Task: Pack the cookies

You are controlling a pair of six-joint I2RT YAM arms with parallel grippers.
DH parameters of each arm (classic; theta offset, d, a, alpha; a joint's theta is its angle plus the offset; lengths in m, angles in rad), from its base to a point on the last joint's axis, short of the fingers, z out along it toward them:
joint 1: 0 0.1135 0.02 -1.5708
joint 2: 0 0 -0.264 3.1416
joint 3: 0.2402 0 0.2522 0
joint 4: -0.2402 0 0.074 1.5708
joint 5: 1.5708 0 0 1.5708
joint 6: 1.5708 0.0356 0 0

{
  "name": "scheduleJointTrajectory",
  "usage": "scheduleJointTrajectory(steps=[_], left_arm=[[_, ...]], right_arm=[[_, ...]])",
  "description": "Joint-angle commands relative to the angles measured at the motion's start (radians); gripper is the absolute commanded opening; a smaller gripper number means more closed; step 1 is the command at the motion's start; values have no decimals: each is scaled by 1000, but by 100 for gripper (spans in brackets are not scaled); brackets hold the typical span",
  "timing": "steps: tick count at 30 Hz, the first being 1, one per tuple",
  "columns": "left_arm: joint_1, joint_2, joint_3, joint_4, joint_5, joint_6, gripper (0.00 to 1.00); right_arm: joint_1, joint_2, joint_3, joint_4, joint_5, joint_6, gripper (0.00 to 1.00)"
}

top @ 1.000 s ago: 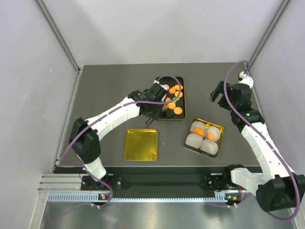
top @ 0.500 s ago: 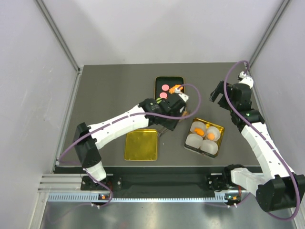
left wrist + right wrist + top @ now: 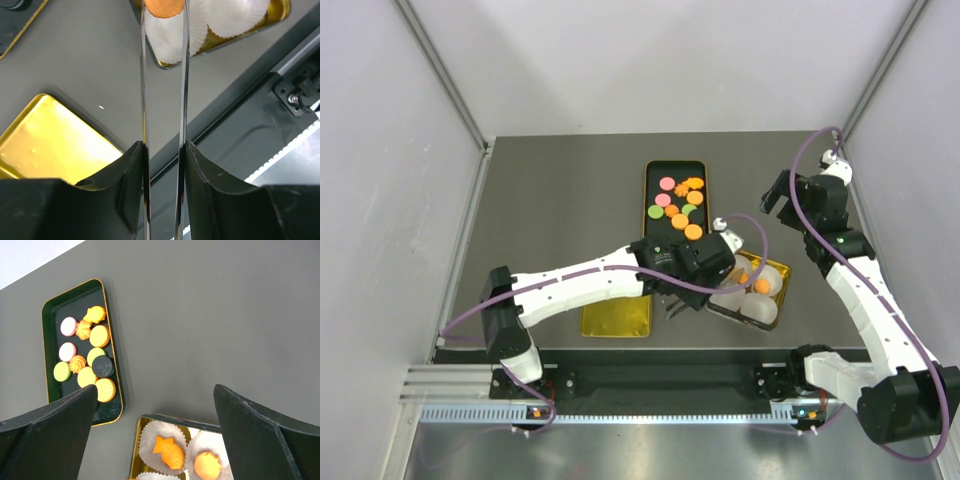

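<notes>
Currently the left pincer (image 3: 163,12) is pinching a small orange cookie (image 3: 161,5) between the tips of its two long, thin, blade-like fingers (image 3: 143,100), which run almost parallel with only a narrow gap between them. Just past those tips sits the square gold tin (image 3: 775,268) lined with white pleated paper cups (image 3: 231,17), and the held cookie hangs over the cup at the tin's near left corner. Whether it touches the paper cannot be told. Behind this pincer, on the left of its wrist view, lies the flat square gold lid (image 3: 45,145). The white left arm (image 3: 580,283) reaches across the lid's far edge to get there.

The other cookies (image 3: 99,336) are round and flower-shaped discs in orange, pink, green, yellow and black. They lie together in the oblong black tray with a gold rim (image 3: 75,302), beyond the left pincer and well apart from it.

The right pincer (image 3: 155,388) is spread wide with nothing between its dark fingers, raised above the dark grey table (image 3: 200,315). The black tray lies ahead of it, toward the left of its view. The gold tin lies nearer, below the gap between the fingers. Two of its cups hold orange pieces, a fish-shaped one (image 3: 167,452) and a rounder one (image 3: 206,465).
</notes>
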Motion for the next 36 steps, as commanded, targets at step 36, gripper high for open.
scheduleJointTrajectory(steps=[36], left_arm=[[-43,40,-60,71,15,-18,48]], right_arm=[[-21,-36,1,52,8,0,100]])
